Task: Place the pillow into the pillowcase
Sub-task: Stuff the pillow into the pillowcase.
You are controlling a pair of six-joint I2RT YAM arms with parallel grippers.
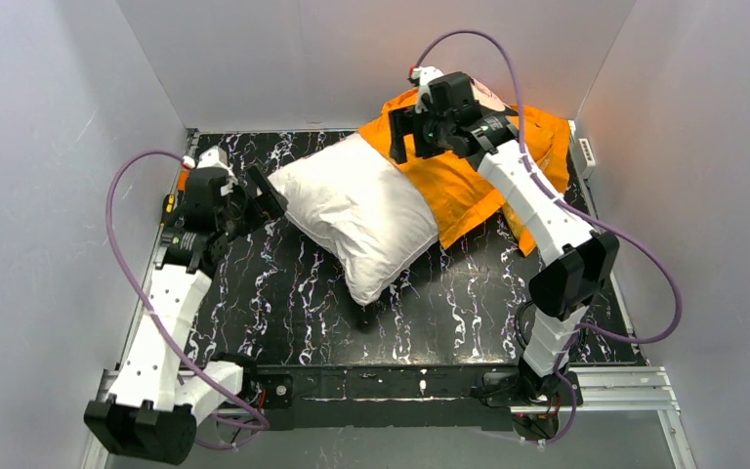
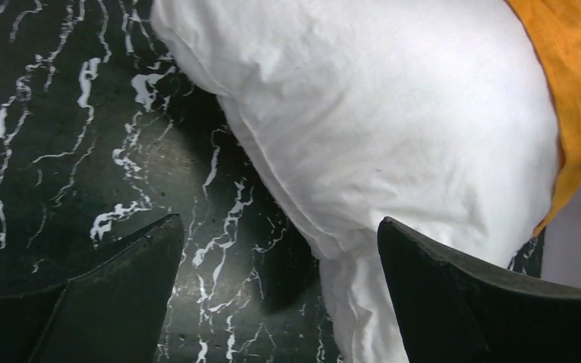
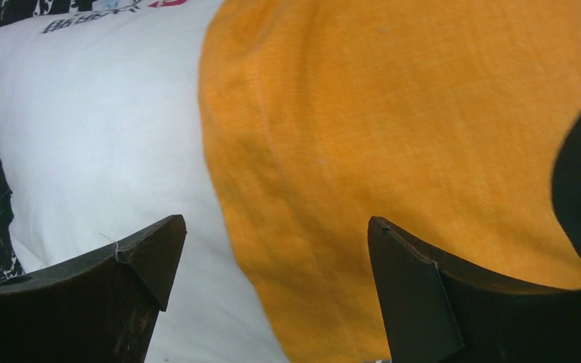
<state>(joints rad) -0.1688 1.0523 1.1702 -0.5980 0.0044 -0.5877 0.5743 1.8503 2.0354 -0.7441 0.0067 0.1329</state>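
Top external: pillow (image 1: 361, 220) lying diagonally on marbled worktop (image 1: 293, 293), far end covered by orange pillowcase (image 1: 459, 181); left pincer (image 1: 259, 200) and right pincer (image 1: 418, 132) both spread wide, gripping nothing.

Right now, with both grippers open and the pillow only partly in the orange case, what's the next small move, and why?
Probably lower the right gripper and close it on the pillowcase edge. Its jaws stand open right over that edge, and most of the pillow lies bare outside, so the case needs pulling on.
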